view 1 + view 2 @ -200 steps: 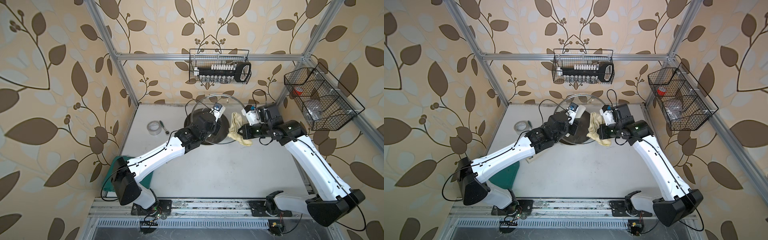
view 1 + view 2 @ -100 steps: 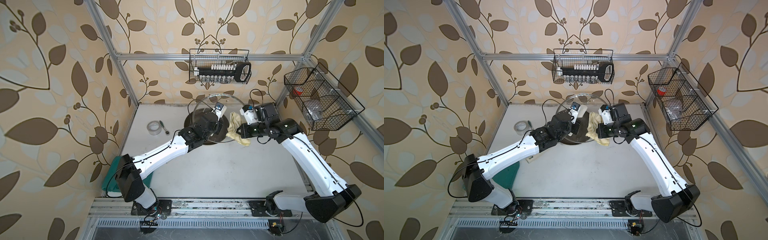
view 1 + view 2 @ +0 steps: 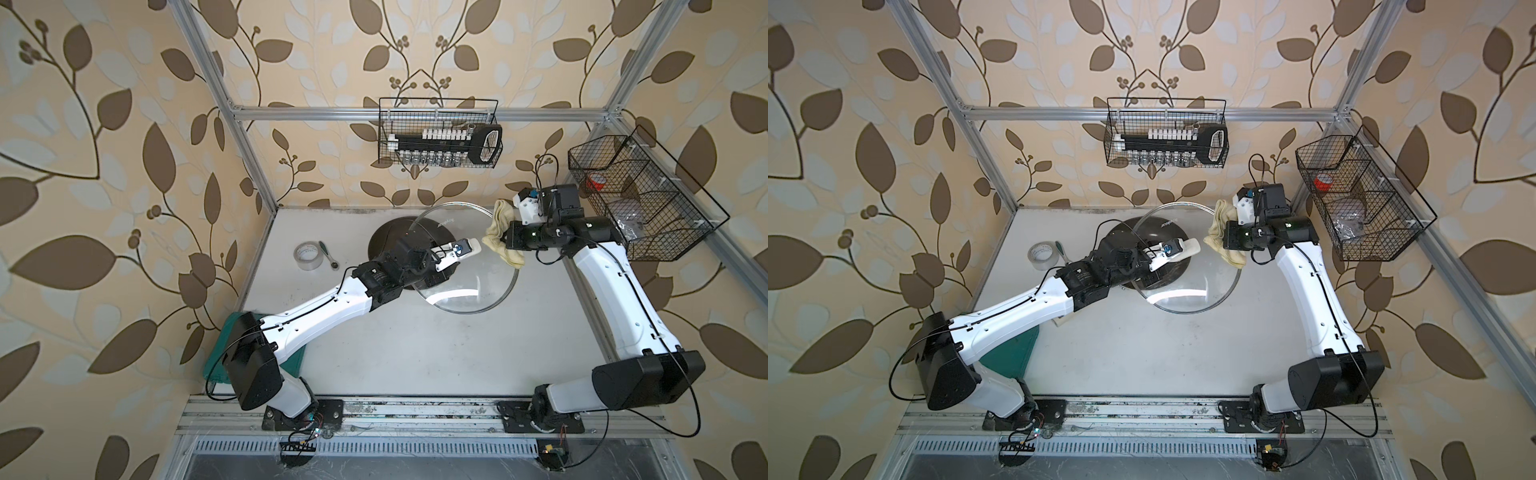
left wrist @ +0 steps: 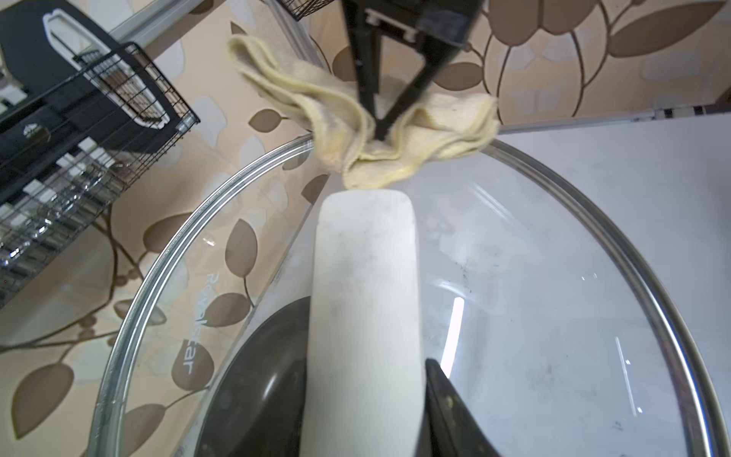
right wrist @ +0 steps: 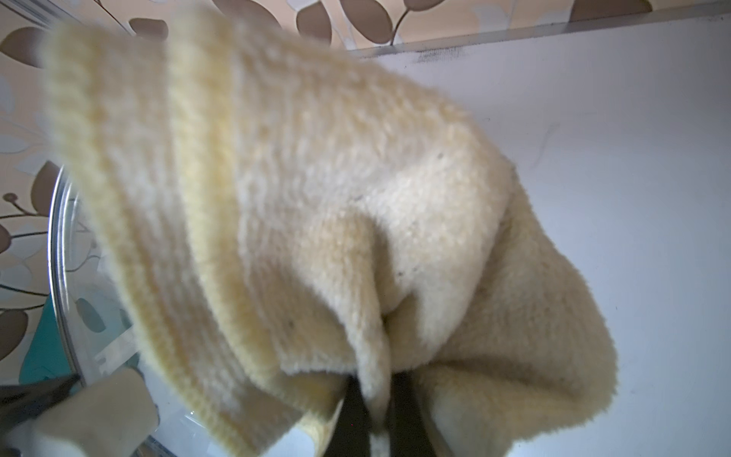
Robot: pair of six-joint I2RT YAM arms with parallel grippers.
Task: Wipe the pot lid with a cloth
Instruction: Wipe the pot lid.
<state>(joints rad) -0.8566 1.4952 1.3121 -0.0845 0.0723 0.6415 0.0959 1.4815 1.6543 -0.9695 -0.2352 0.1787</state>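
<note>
My left gripper (image 3: 440, 266) (image 4: 364, 415) is shut on the cream bar handle (image 4: 364, 296) of the pot lid (image 3: 473, 291) (image 3: 1196, 291). It holds this big clear glass lid with a metal rim tilted above the table. The pale yellow cloth (image 3: 498, 232) (image 3: 1219, 232) (image 5: 316, 198) is bunched in my shut right gripper (image 3: 509, 241) (image 5: 379, 403). In the left wrist view the cloth (image 4: 395, 130) lies against the lid's far right rim, just past the handle's end.
A dark frying pan (image 3: 386, 241) (image 3: 1121, 232) sits partly under the lid. A tape roll (image 3: 308, 257) and a green-handled tool (image 3: 328, 253) lie at the back left, and a green case (image 3: 1017, 353) under the left arm. Wire baskets hang on the back wall (image 3: 440, 137) and the right wall (image 3: 640, 199).
The left arm has carried the lid to the right and toward the front, showing more of its glass. The right gripper has slid the cloth right and back, to the lid's far rim.
</note>
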